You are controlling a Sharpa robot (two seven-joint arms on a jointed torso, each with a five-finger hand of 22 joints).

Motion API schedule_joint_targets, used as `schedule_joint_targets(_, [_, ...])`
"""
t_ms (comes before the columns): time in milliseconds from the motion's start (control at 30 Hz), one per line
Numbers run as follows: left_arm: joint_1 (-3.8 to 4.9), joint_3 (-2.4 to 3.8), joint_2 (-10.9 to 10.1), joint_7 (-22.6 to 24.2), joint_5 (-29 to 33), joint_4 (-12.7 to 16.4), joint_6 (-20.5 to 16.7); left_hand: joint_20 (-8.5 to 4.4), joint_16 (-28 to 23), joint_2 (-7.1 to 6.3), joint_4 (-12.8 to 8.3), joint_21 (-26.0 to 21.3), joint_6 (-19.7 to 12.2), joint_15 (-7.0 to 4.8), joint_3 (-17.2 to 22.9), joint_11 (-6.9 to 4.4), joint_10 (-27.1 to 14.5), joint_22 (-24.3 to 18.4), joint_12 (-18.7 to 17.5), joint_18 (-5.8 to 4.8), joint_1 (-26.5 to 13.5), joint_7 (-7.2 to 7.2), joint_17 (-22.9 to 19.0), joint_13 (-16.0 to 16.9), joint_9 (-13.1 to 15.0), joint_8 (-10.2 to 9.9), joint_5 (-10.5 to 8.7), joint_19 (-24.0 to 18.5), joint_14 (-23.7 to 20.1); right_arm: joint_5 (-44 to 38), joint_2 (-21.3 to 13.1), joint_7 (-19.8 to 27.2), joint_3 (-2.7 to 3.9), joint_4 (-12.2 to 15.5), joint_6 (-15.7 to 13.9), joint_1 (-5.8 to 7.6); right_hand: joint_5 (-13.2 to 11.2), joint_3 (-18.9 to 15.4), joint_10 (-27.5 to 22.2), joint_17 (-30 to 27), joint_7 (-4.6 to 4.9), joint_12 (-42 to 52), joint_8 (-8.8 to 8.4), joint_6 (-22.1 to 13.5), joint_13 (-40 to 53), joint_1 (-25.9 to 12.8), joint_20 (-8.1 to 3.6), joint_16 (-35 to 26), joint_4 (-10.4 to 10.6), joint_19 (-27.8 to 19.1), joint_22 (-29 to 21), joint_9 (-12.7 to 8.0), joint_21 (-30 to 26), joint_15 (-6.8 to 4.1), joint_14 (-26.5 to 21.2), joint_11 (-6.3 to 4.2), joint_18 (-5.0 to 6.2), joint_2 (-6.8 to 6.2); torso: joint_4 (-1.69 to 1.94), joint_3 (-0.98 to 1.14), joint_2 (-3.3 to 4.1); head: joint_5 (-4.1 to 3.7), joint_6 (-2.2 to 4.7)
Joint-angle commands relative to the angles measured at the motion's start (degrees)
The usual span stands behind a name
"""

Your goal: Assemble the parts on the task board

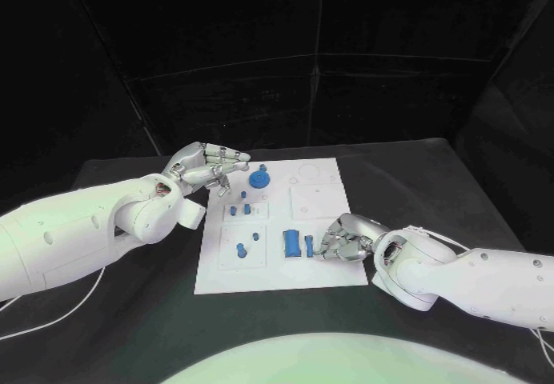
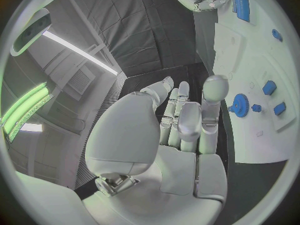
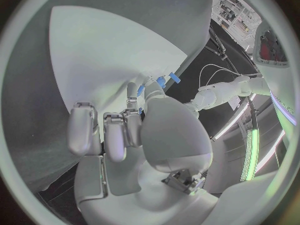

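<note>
The white task board [image 1: 277, 272] lies in the middle of the black table. A blue round part [image 1: 261, 179] stands near its far edge, three small blue pegs [image 1: 239, 210] sit below it, and two more small parts [image 1: 242, 250] lie nearer me. A blue block [image 1: 293, 243] sits beside a slim blue part [image 1: 310, 245]. My right hand [image 1: 347, 238] curls at the board's right edge and its fingertips hover above that slim part [image 3: 164, 80]. My left hand [image 1: 211, 168] hovers over the board's far left corner, fingers extended and holding nothing [image 2: 187, 120]. The round part [image 2: 238, 105] lies just past its fingertips.
Pale square recesses [image 1: 311, 200] mark the board's right half. Black table [image 1: 439, 184] surrounds the board, with dark curtains behind. A white cable [image 1: 58, 316] trails off under my left arm.
</note>
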Motion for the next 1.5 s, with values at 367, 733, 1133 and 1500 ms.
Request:
schedule_joint_targets(367, [0.0,0.0,0.37,0.44,0.23,-0.64,0.34,0.09,-0.3,0.26,-0.01,-0.95,-0.56,0.2,-0.54,0.2,-0.17,-0.63,-0.29,0.95,0.17,0.09,-0.55,0.11,0.0,-0.02,0.29,-0.52,-0.43,18.88,-2.89,22.18,0.06,0.82,-4.05,0.41,0.7,-0.57,-3.19,8.34,2.49,-4.99,-4.17,-5.55,3.28,-0.8,0.84,-2.73,0.02,-3.91,-6.38,-1.43,-4.72,1.29,4.43,2.02,0.68,0.88,0.06,-0.21,-0.49,-0.56,1.48])
schedule_joint_targets(733, [-0.84,-0.04,1.37,1.92,5.19,-3.02,-2.63,1.39,-22.07,0.07,0.59,-20.6,-0.85,1.32,-2.96,0.45,-0.55,-13.87,-0.14,2.74,0.26,-0.37,-27.45,0.33,-0.01,0.36,0.34,-16.11,-19.8,43.7,0.99,37.49,0.13,-11.98,5.0,5.95,-4.71,2.76,-32.43,-29.02,5.54,-39.7,-7.43,-10.47,-22.79,8.07,4.41,-35.66,-5.13,-26.41,-37.42,-3.27,-33.9,4.95,-15.53,5.48,5.72,2.85,0.48,-1.07,-3.08,-1.79,5.17])
schedule_joint_targets(1133, [-2.15,0.01,6.56,4.4,10.67,-11.78,-5.49,7.61,-55.86,0.35,2.43,-39.04,-2.94,6.71,-3.29,3.4,-2.77,-28.54,-7.07,2.93,0.73,-0.6,-42.48,-1.91,-0.08,-1.89,0.25,-30.62,-25.48,57.4,13.73,43.81,0.29,-33.45,12.26,8.66,-7.07,12.76,-23.74,-55.67,7.19,-68.29,-12.83,-6.51,-62.07,10.2,8.87,-74.32,-3.57,-30.0,-51.36,-11.73,-54.63,8.93,-21.62,8.6,5.78,2.13,0.94,-1.71,-5.62,-1.63,9.85])
schedule_joint_targets(1500, [-2.48,0.43,12.4,7.34,13.76,-20.95,-8.63,10.46,-67.48,1.57,2.85,-45.65,-4.68,8.03,-8.68,4.45,-9.76,-38.57,-9.15,2.67,0.26,-2.11,-47.24,-1.98,-0.17,-3.52,0.25,-40.18,-27.98,60.69,23.28,47.12,4.09,-44.18,15.19,7.89,-7.55,17.62,-22.59,-65.88,7.85,-74.76,-15.54,-6.63,-71.44,5.98,10.84,-85.21,-5.04,-28.48,-59.2,-16.44,-64.71,11.13,-21.42,9.79,6.04,-0.01,1.27,-1.21,-5.05,-1.19,12.59])
